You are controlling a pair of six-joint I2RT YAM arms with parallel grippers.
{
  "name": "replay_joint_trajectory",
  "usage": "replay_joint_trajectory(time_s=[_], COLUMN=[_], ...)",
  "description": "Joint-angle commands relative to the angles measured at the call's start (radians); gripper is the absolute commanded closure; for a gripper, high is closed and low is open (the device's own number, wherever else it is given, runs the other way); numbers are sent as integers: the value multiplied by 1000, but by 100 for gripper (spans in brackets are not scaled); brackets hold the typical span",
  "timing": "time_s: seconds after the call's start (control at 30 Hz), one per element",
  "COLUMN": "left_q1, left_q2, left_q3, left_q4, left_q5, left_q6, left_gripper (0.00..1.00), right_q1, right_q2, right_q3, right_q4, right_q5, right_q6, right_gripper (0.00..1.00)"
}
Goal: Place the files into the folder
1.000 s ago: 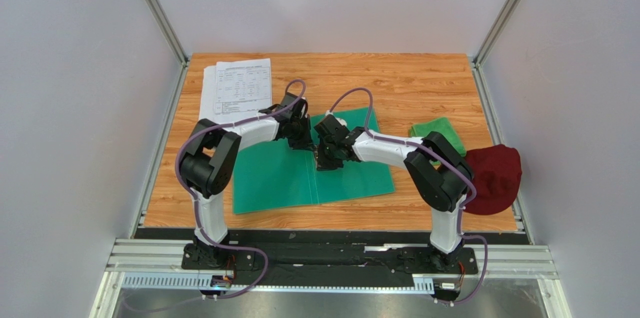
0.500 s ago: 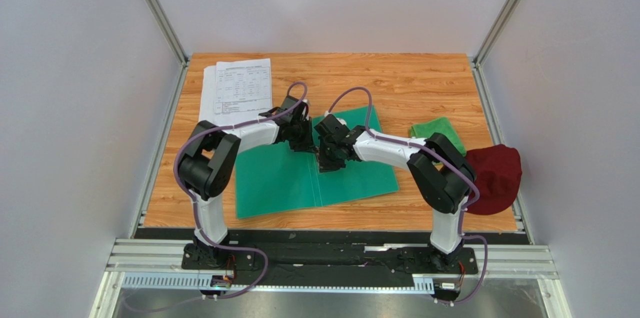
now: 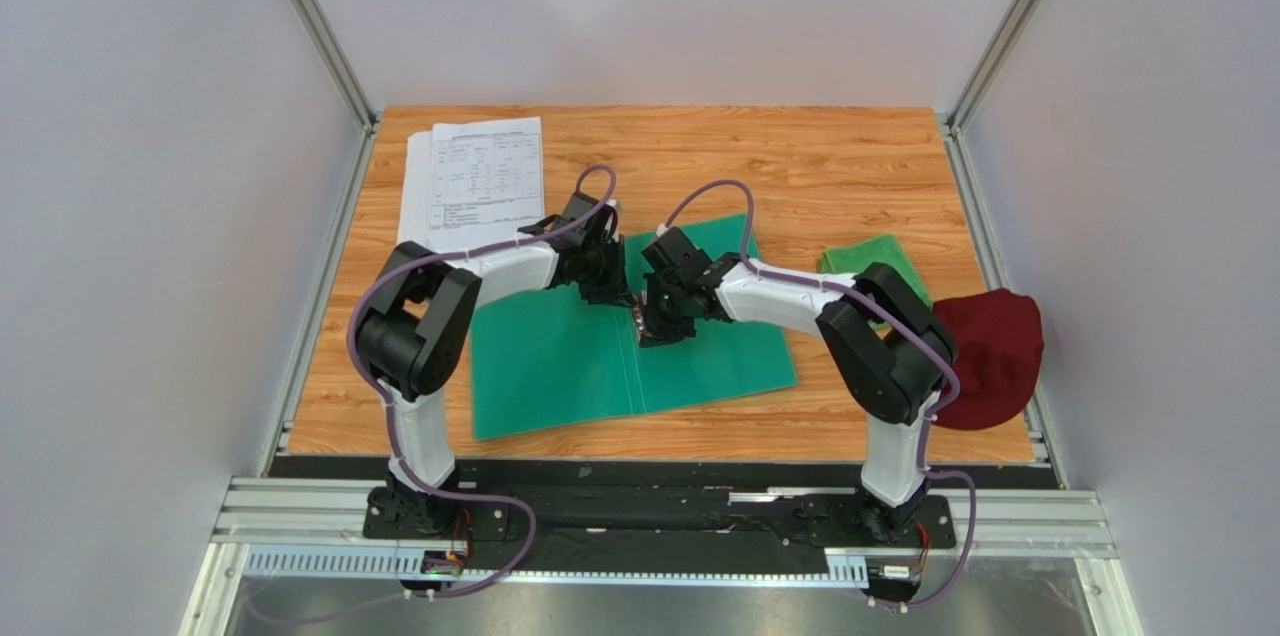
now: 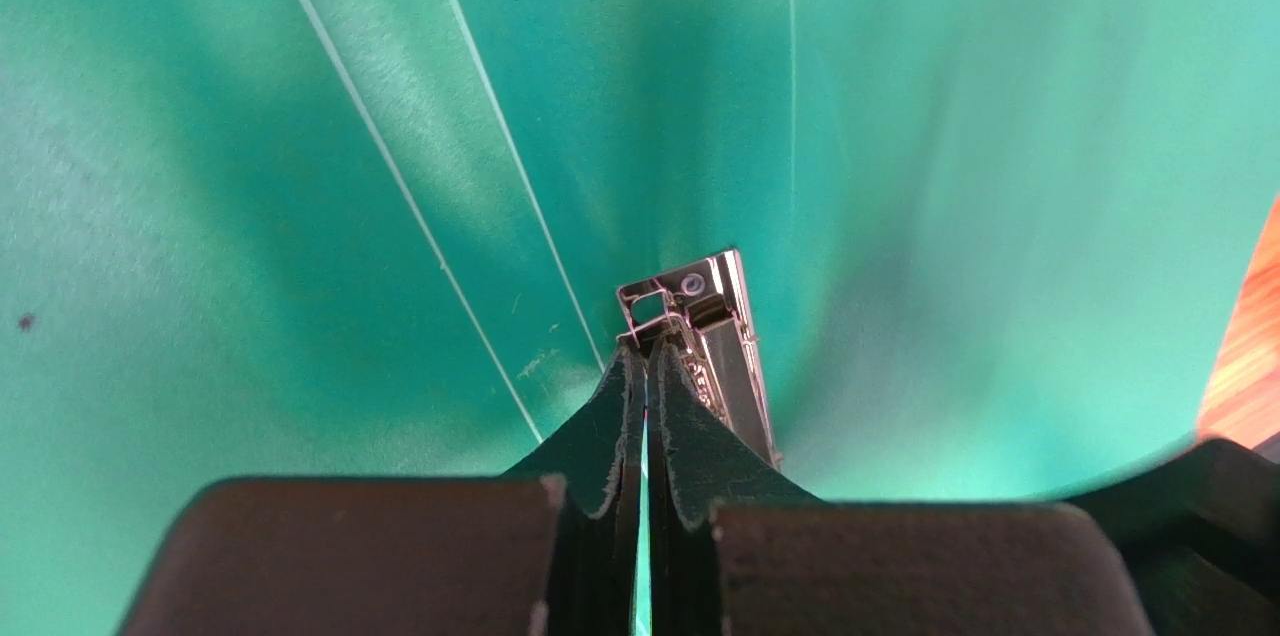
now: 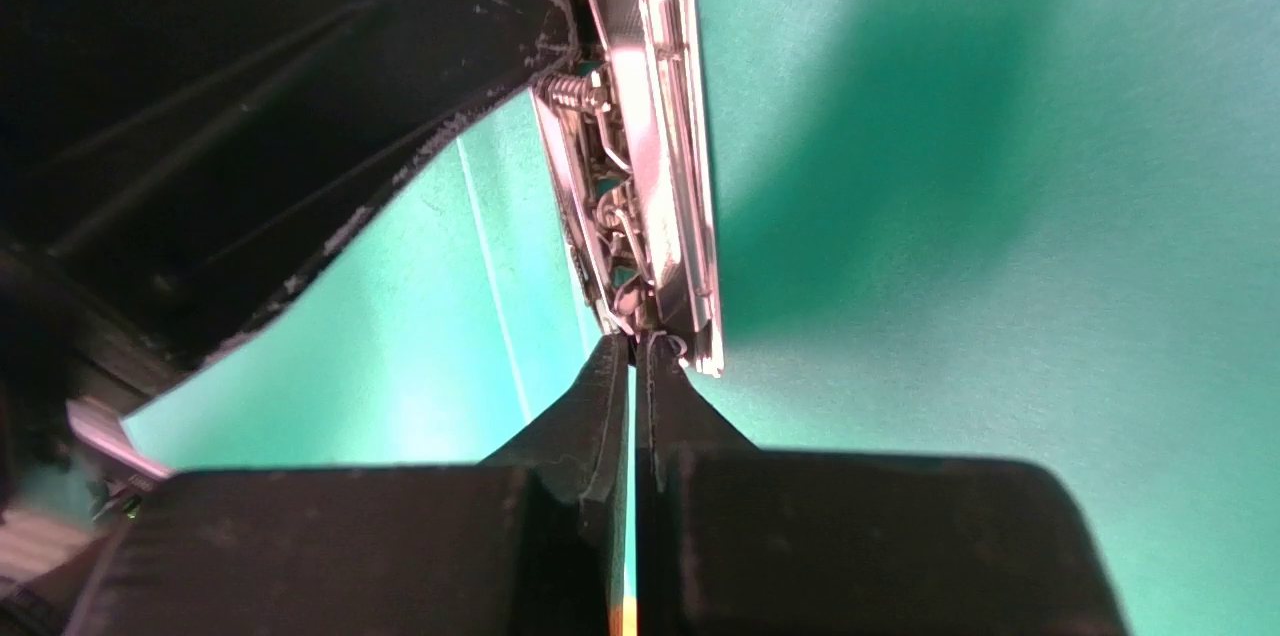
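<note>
Two pincers meet over the middle of the folder, which lies opened flat on the counter with its inner side up. The left pincer has its fingers pressed almost together, with only a thin slit between them. Its tips touch one end of the metal clip that sits along the folder's spine. The right pincer is closed in the same way, with its tips at the other end of this clip. Whether either one really pinches a part of the clip I cannot tell, because the contact is too small to see. The files are not in the folder. They lie just beyond the folder's far left corner, printed side up.

I judge that the step in hand is preparing the folder, probably opening the spring clip; the papers are not yet taken. The next move calls for raising the clip. Then one arm must let go, reach past the folder's far left corner for the files, and slide them under the clip without pushing the thin folder away.
</note>
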Motion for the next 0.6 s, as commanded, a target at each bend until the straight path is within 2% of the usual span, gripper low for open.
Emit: replay_joint_trajectory(time_s=[0.0,0.13,0.3,0.5,0.57], left_q1=[-23,-23,-23,-23,-23], left_q2=[9,-15,-52,-71,-95], left_q3=[-53,-53,-42,-30,-24], left_q4=[-224,-221,-231,-239,-240], left_q5=[9,26,21,30,32], left_q6=[84,86,89,89,81], left_gripper=[100,100,100,100,85], right_q1=[-31,-31,-31,-42,-56], right_q2=[6,-49,-93,-123,-120], right_q3=[-112,-10,110,135,121], right_q4=[73,41,-54,-74,-48], right_q5=[115,63,71,58,16], right_q6=[-17,-47,-61,-76,-73], right_gripper=[100,100,100,100,100])
